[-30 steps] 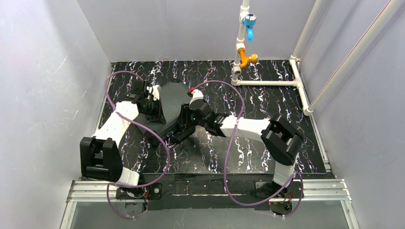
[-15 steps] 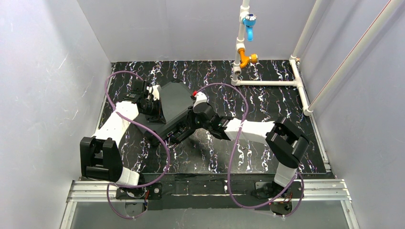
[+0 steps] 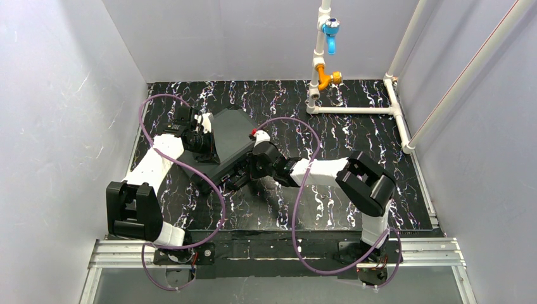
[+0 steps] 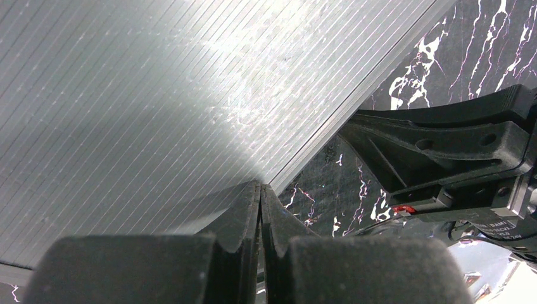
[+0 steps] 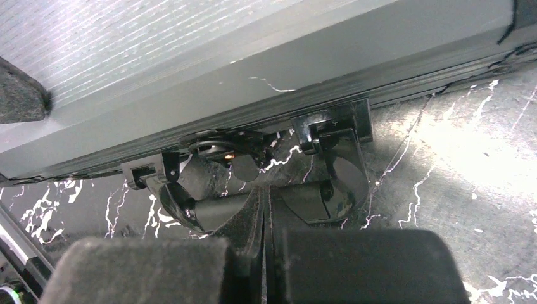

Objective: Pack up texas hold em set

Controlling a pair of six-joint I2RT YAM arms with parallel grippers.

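Left of the tabletop's [image 3: 354,136] centre, at about 10 o'clock in the overhead view, lies the black case [image 3: 229,140] of the hold em set. It sits skewed, with its long edges running from 7 to 1 o'clock. Its ribbed grey outer face is turned upward. Whether the lid sits fully down cannot be told from above, though along the handle edge the wrist view shows only a thin seam.

The left claw [image 3: 206,138] is at the case's 9 o'clock side. Its fingers are pressed flat together with nothing between them, and their tips rest against the edge of the ribbed face.

The right claw [image 3: 237,176] is at the case's 5 o'clock edge, low to the tabletop and also closed. Its tips meet right at the black carrying handle [image 5: 313,201], which hangs between two brackets. Whether they pinch any of the handle cannot be told.

A white pipe frame [image 3: 354,110] with blue and orange fittings stands at 1 o'clock, well apart from the case.
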